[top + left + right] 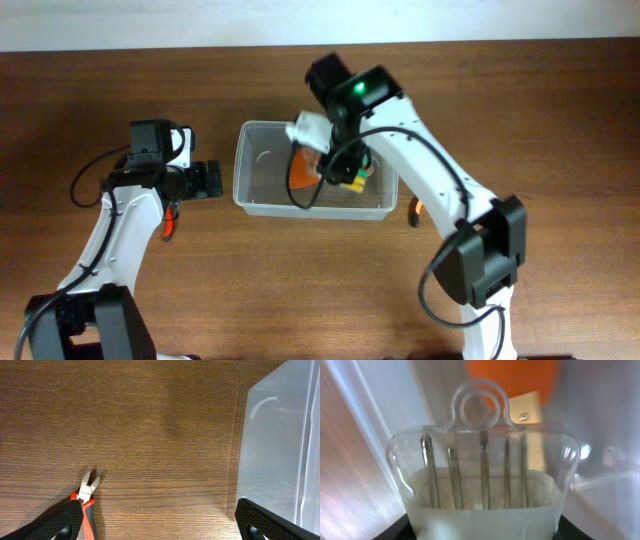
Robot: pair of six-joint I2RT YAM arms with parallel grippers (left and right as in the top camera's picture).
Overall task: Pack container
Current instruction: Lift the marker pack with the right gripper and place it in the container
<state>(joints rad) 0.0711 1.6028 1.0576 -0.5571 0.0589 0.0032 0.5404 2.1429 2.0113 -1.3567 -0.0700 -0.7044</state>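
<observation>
The container (262,168), a clear tub with a rim, is seen at the middle of the table (560,120), open side up. It has been left between the two arms, so both can reach it. Inside it an orange item (299,172) lies near the middle. What it is cannot be determined.

Over the container, the right gripper (485,530) is closed on a pack (485,475) of clear plastic. It has a hanging loop at its far end and five thin metal shafts inside. The pack is gripped at its white end, and the loop end points left over the orange item. This is judged to suit lowering it in. Whether it touches anything in the container cannot be told.

Just outside the left wall of the container, the left gripper (159,510) is held low over the table. Its fingers (60,522) are spread wide and nothing is held between them. Cutters (87,492) with red handles lie on the table left of the container, close to the left finger. They are judged to be the next likely pick.

To the right of the container, a tool (415,212) with an orange handle lies partly hidden by the right arm. Packing is judged to be part done.
</observation>
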